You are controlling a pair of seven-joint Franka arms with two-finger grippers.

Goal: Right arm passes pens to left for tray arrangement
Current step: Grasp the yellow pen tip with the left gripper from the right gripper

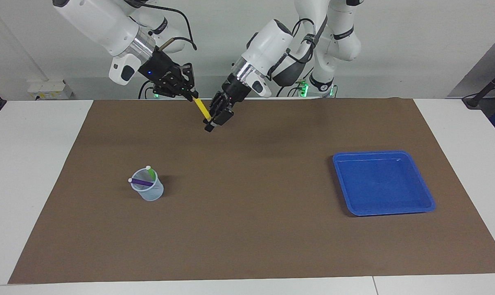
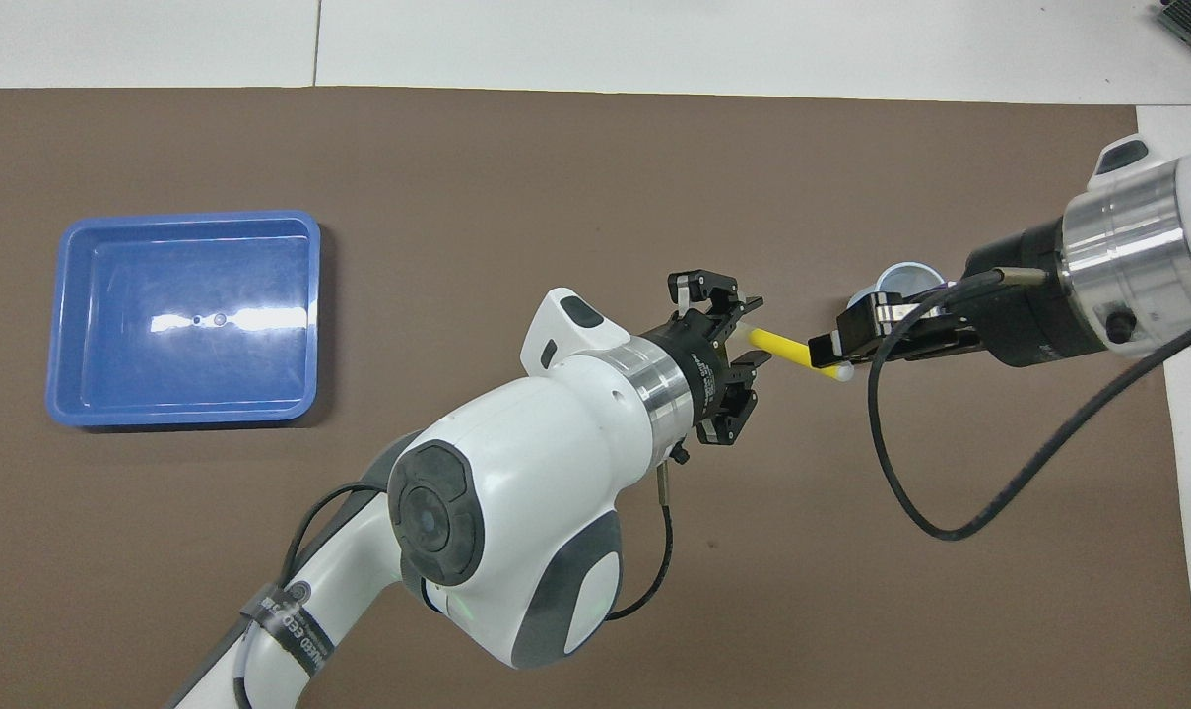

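Observation:
A yellow pen (image 1: pixel 201 109) (image 2: pixel 785 344) hangs slanted in the air over the robots' edge of the brown mat, held at its upper end. My right gripper (image 1: pixel 190 97) (image 2: pixel 824 352) is shut on its upper end. My left gripper (image 1: pixel 209 123) (image 2: pixel 743 335) has its fingers half open around the lower, whitish end. A purple pen (image 1: pixel 142 182) and a green pen (image 1: pixel 151 173) stand in a clear cup (image 1: pixel 150 191) (image 2: pixel 906 275) toward the right arm's end of the table. The blue tray (image 1: pixel 382 184) (image 2: pixel 112 379) lies toward the left arm's end with nothing in it.
A brown mat (image 1: pixel 247 229) (image 2: pixel 516 148) covers most of the white table. In the overhead view the right arm's wrist and black cable (image 2: pixel 910 492) hang over the cup's side of the mat.

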